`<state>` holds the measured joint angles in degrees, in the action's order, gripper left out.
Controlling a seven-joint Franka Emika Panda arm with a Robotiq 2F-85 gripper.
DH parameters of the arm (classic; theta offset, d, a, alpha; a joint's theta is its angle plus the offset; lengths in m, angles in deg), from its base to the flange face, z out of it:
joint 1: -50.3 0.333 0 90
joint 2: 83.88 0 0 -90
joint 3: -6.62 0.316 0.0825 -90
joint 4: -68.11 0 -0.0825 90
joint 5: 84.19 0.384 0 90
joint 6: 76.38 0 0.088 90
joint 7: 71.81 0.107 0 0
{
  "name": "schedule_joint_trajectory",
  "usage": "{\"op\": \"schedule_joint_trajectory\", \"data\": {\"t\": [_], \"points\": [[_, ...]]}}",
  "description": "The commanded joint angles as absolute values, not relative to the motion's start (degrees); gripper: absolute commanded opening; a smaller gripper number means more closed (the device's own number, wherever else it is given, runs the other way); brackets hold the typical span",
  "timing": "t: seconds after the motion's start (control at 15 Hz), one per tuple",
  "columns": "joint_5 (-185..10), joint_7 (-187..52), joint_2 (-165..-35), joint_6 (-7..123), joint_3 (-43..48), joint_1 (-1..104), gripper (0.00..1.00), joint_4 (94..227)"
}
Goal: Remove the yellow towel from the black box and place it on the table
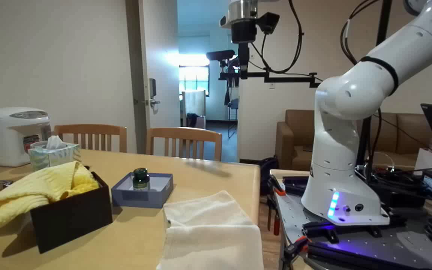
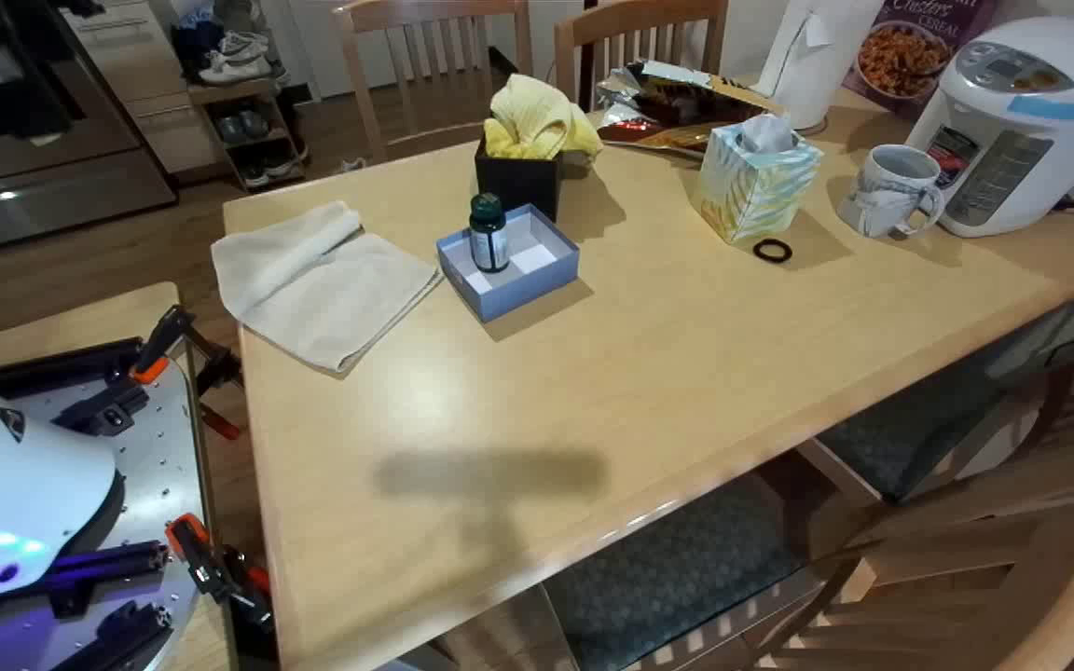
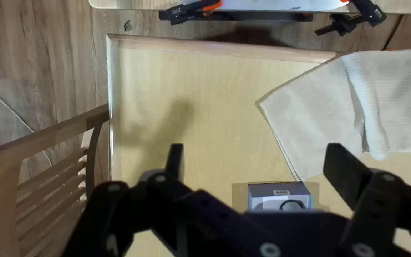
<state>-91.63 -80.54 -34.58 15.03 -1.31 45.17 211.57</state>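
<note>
The yellow towel (image 1: pixel 32 189) is bunched in the black box (image 1: pixel 75 219) and hangs over one side in an exterior view. In an exterior view, the towel (image 2: pixel 537 121) also rises above the rim of the box (image 2: pixel 518 182). The box stands upright on the wooden table (image 2: pixel 686 354). My gripper (image 3: pixel 253 153) is open and empty in the wrist view, its fingers wide apart above the table. In an exterior view, the gripper (image 1: pixel 243 69) hangs high, well above and away from the box. The towel and black box are out of the wrist view.
A blue tray box (image 2: pixel 528 298) with a dark green bottle (image 2: pixel 488 238) stands beside the black box. A folded white cloth (image 2: pixel 332 289) lies at the table's edge. A tissue box (image 2: pixel 756 186), mug (image 2: pixel 887 191) and water boiler (image 2: pixel 1031 130) stand farther along. Chairs surround the table.
</note>
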Motion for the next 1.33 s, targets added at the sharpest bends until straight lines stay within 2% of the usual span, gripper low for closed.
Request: {"op": "schedule_joint_trajectory", "data": {"t": [0.0, 0.33, 0.73, 1.0, 1.27], "points": [[-91.75, -80.34, -34.60, 14.88, -1.50, 45.49, 1.00, 211.43], [-93.01, -81.77, -37.51, 10.04, -1.38, 46.24, 1.00, 209.60], [-95.99, -83.65, -42.55, 21.44, 3.50, 52.11, 1.00, 203.94], [-93.74, -88.52, -50.95, 29.95, 4.33, 57.18, 1.00, 198.79], [-92.86, -91.73, -62.62, 31.56, 5.39, 59.62, 1.00, 191.68]]}}
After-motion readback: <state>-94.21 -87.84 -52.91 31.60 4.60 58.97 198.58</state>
